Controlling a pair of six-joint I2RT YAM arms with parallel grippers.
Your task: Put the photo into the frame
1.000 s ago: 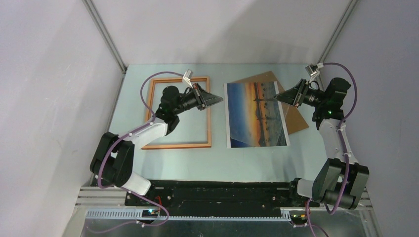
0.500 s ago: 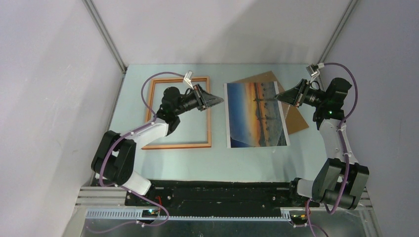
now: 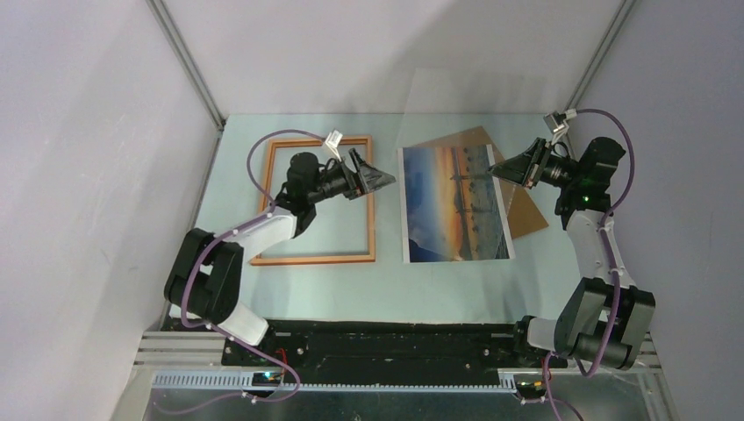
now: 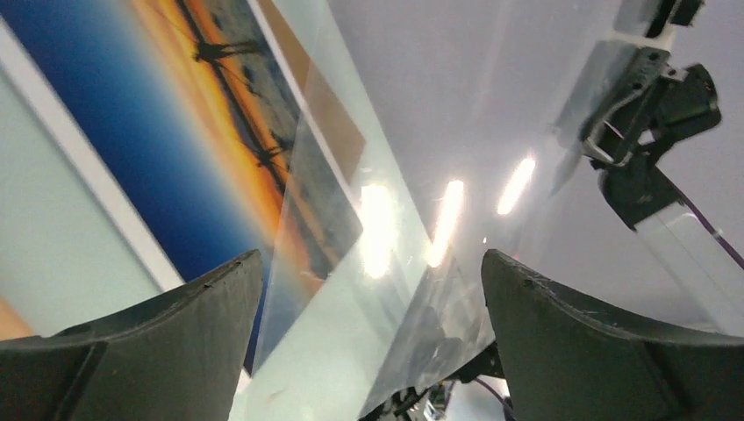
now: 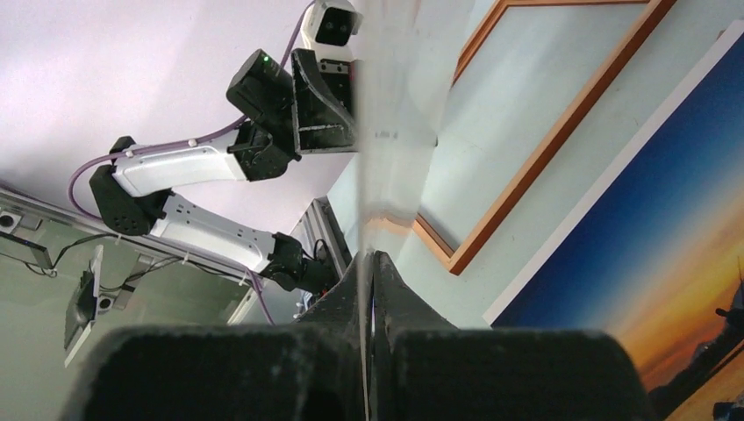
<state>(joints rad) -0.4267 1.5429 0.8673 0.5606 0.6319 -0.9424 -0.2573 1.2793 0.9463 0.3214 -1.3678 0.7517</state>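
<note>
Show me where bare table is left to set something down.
Free: the near strip of table in front of the frame and the photo. Crowded: far right, where photo overlaps backing board under the right gripper holding the pane.

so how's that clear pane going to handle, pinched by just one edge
Probably stiff: the clear pane runs straight out of the right pincer without drooping. Likely light, since edge-on it looks very thin. Its glossy face throws hard glare in the left wrist view, so it may be slippery and could pivot in a one-edge pinch.
</note>
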